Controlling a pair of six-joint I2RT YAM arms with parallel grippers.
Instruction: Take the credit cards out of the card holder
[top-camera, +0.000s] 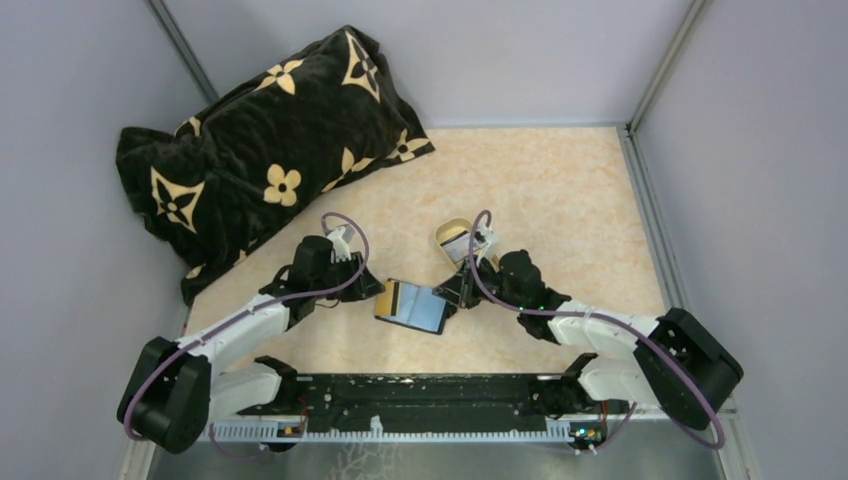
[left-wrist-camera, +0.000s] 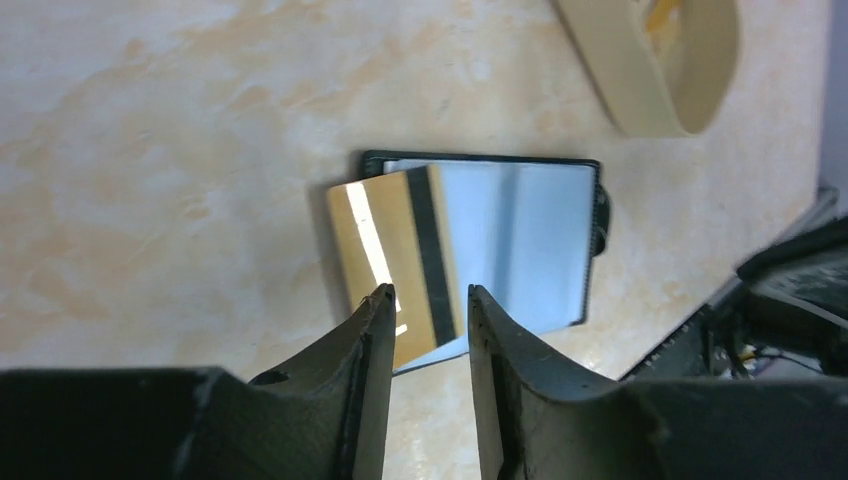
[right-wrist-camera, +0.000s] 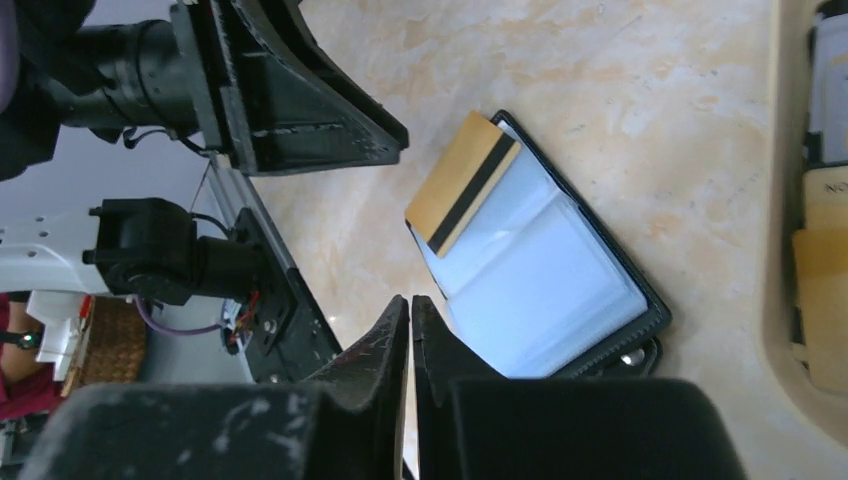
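- Black wallet (top-camera: 425, 312), seen from above: I find it lying open on the table (top-camera: 560, 200), its long axis left to right between both grippers. An orange card (top-camera: 390, 298) juts past its left end.
- Left wrist: my left gripper (left-wrist-camera: 425, 305) is released, jaws apart over the card. The card's dark stripe runs along its length, crosswise to the wallet.
- Right wrist: the right gripper (right-wrist-camera: 411, 310) is nearly closed beside the wallet's corner, and it grasps nothing. Print on the cards (right-wrist-camera: 820, 290) in the tray (right-wrist-camera: 785, 200) is too blurred to read.
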